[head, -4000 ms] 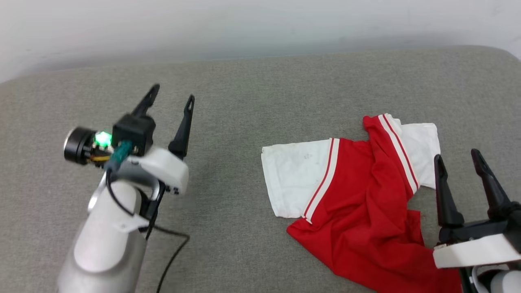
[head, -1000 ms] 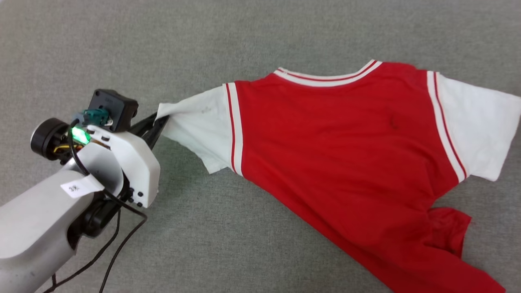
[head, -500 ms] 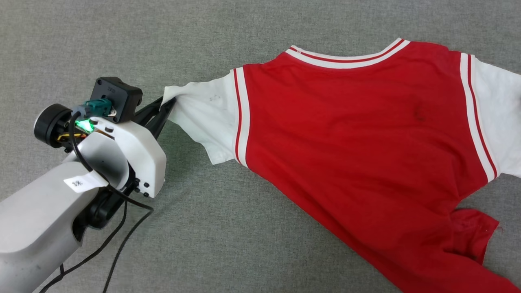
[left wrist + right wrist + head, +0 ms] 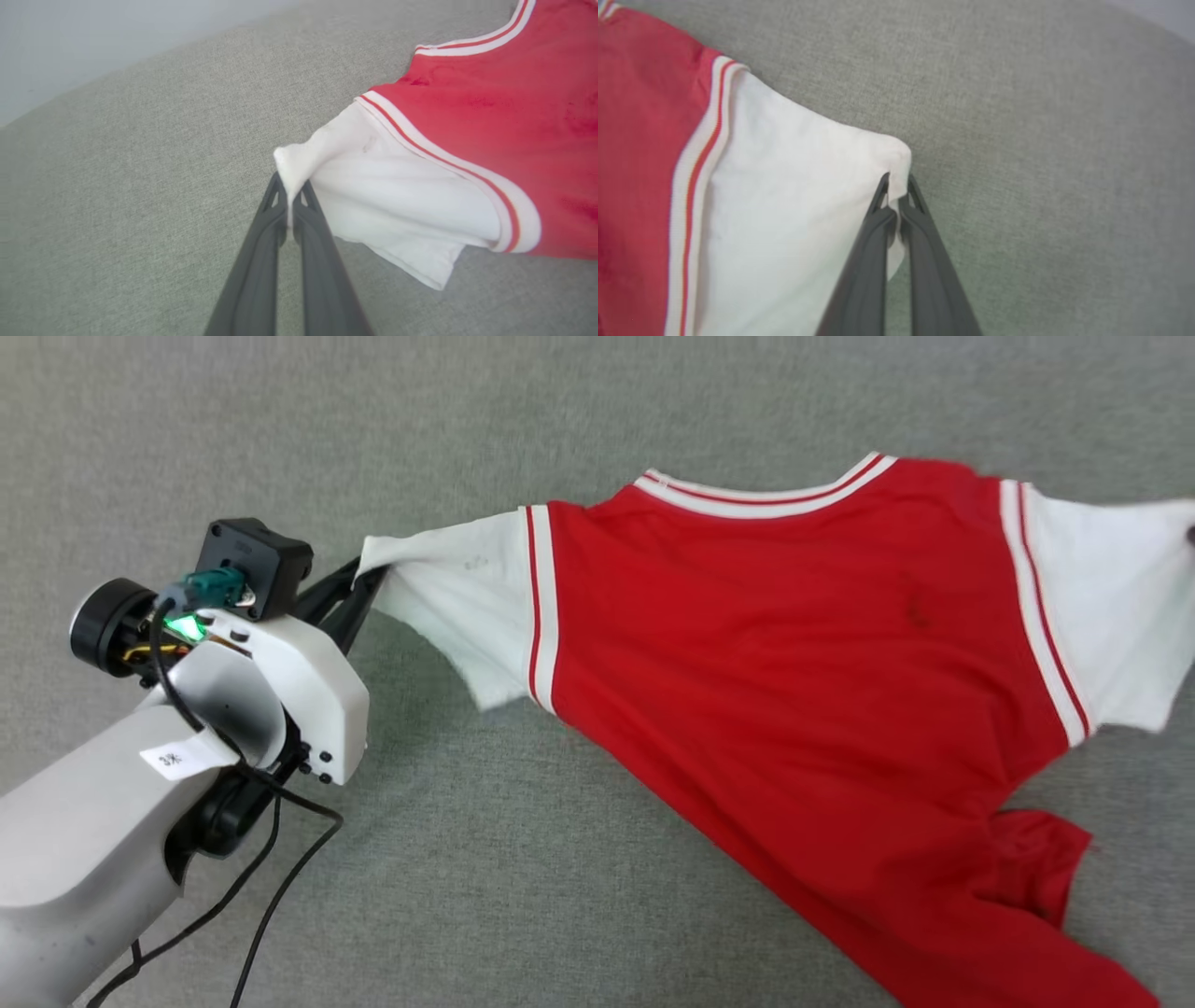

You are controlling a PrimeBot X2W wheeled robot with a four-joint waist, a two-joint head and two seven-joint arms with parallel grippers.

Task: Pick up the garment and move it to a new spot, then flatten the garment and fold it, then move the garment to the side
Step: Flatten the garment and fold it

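- Head view: red jersey T-shirt (image 4: 794, 644) lies plain side up on the grey fabric surface (image 4: 523, 859), across the centre and right. Its striped neckline (image 4: 756, 499) is on the far side and its hem (image 4: 1036, 868) trails to the near right.
- Condition: chest panel is drawn fairly smooth between the sleeves. The hem corner is rucked and turned over on itself.
- Handling, judged: thin, limp knit, light and not fragile. It will sag and drag on the textured cover rather than slide freely.
- Hold points, judged: sleeve cuffs or shoulders for spreading; hem corners for the fold.
- Left gripper (image 4: 290, 193): fingers pressed together on the outer corner of the white left sleeve (image 4: 457, 607), which is pulled taut and lifted slightly.
- Right gripper (image 4: 899, 189): fingers pinched together on the outer corner of the white right sleeve (image 4: 1111, 616), at the far right.
- Risk, judged: small pinches on cuff edges may slip under tension.
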